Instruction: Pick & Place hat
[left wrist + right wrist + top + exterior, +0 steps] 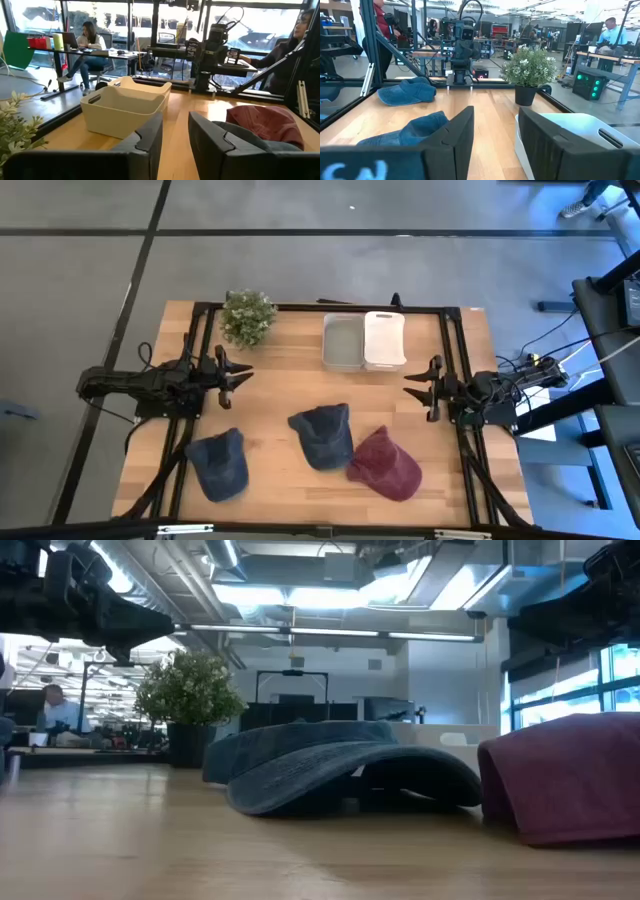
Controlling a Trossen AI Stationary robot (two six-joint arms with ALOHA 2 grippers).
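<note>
Three caps lie crown up on the wooden table: a blue one [222,463] near the left front, a blue one [323,435] in the middle and a maroon one [385,463] to its right. The low view shows the middle blue cap [340,775] resting on its brim, beside the maroon cap [570,785]. My left gripper [235,373] hovers open at the table's left side, behind the left cap. My right gripper [415,385] hovers open at the right side, behind the maroon cap. The left wrist view looks past the open left gripper [175,135] at the maroon cap [265,122].
Two pale bins [363,340] stand side by side at the far middle of the table, a potted plant [248,317] at the far left. A black frame [330,307] runs around the table. Bare wood lies between the grippers. People sit at desks beyond the table.
</note>
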